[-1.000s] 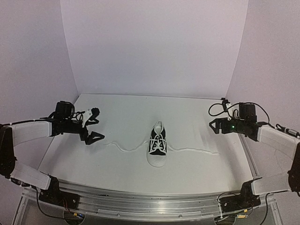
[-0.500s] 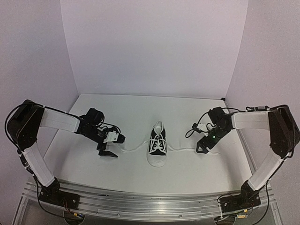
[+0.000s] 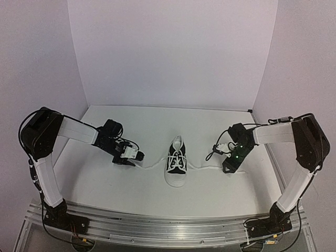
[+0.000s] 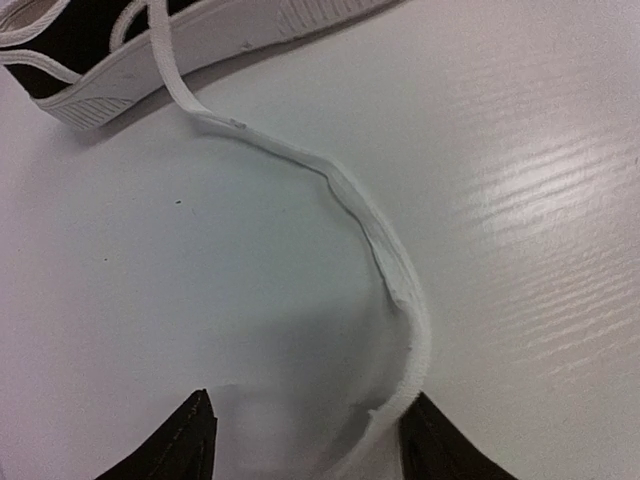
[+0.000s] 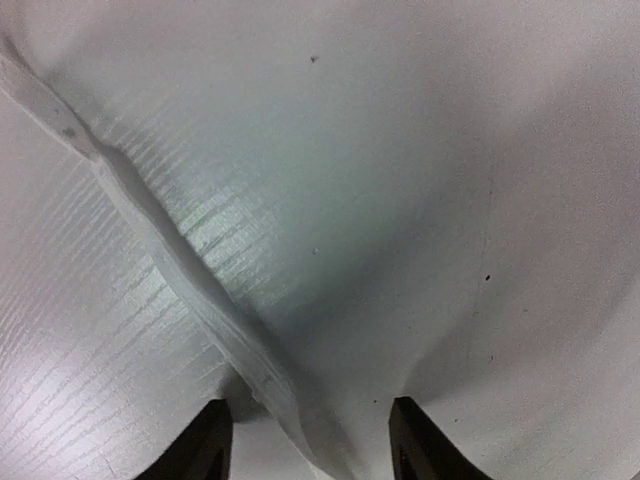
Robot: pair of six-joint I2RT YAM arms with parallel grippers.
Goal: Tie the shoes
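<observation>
sitting on the table with its toe toward the near edge, the sneaker trails a left lace and a right lace. the right gripper and, slightly farther, the left gripper have just swung in and hang spread open astride the lace ends, so pinching seems next.

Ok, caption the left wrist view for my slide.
Open left gripper straddling the white lace that curves away across the table to the sneaker.
</observation>
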